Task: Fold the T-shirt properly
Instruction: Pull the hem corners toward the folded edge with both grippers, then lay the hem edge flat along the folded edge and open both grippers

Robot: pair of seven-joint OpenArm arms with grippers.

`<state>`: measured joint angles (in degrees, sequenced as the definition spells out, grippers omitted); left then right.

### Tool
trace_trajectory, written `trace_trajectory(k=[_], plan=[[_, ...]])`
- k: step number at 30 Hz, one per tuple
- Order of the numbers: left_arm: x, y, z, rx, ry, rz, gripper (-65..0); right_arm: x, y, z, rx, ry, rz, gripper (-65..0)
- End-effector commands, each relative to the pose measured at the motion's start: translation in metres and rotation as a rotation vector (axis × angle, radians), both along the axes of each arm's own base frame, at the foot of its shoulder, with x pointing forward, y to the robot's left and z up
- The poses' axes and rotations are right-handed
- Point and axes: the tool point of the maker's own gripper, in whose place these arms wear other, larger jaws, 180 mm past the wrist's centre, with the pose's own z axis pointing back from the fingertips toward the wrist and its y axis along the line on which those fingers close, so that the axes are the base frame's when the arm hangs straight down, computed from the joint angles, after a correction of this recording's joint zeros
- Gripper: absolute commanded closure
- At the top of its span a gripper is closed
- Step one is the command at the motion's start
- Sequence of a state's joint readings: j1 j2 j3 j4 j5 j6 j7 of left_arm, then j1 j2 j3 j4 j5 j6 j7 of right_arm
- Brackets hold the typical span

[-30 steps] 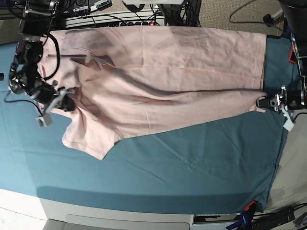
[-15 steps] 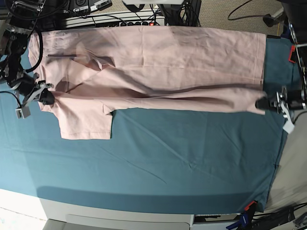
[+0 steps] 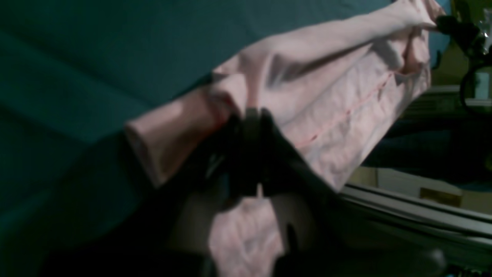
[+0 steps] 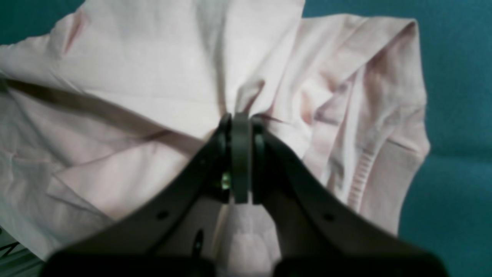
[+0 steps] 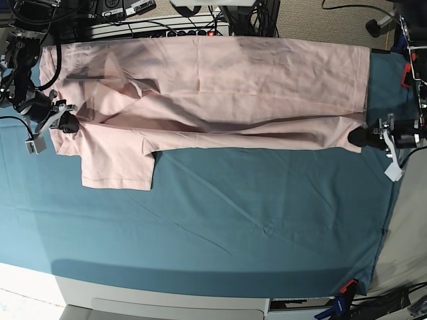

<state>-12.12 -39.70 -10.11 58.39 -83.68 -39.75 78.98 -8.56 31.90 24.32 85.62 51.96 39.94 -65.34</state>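
Observation:
The pale pink T-shirt point(image 5: 213, 87) is stretched sideways across the far half of the teal table cloth point(image 5: 233, 220), its near edge pulled taut between my two grippers. One short sleeve point(image 5: 115, 167) hangs flat toward the front at the left. My right gripper point(image 5: 67, 125) is shut on the T-shirt point(image 4: 153, 77) at its left shoulder end. At the shirt's right end my left gripper point(image 5: 359, 138) is shut on the T-shirt point(image 3: 338, 104) at its hem corner. No print shows.
Cables and a power strip point(image 5: 160, 30) lie behind the table's far edge. A red clip point(image 5: 405, 75) sits at the cloth's far right corner. The cloth's right edge point(image 5: 390, 213) ends close to my left gripper.
Over the last second the folded front edge went from slack and crumpled to pulled straight, as my right gripper moved left and back. My left gripper has shifted slightly back.

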Motion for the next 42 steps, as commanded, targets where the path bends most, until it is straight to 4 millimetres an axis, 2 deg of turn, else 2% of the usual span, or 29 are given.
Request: trace_trajectory(k=[1,9,14,24,27,33,37,42], plan=[[0.011,0.010,0.017,0.005,-0.054,0.014,0.0,0.008,-0.009,0.015,-0.037,-0.040,0.003,0.0],[0.011,0.008,0.020,0.015,-0.066,0.000,0.0,0.011,-0.002,0.020,0.013,-0.064,0.006,0.0],[0.011,-0.007,0.034,0.013,-0.155,-0.026,0.0,0.011,-0.002,0.020,0.013,-0.065,0.006,0.0],[0.006,-0.018,0.032,0.209,-0.316,-0.068,0.0,0.012,-0.002,0.021,0.014,-0.072,0.005,0.0],[0.006,-0.012,0.033,0.245,-0.346,-0.062,0.0,0.013,-0.003,0.021,0.010,-0.077,0.003,0.0],[0.007,0.012,0.037,0.339,-0.365,-0.063,0.0,0.015,-0.017,0.019,-0.080,-0.112,-0.016,0.0],[0.013,0.017,0.039,0.369,-0.412,-0.046,0.0,0.013,-0.026,0.017,-0.138,-0.142,-0.023,0.0],[0.010,0.021,0.033,0.440,-0.484,-0.050,0.0,0.006,-0.021,0.017,-0.146,-0.163,-0.006,0.0]])
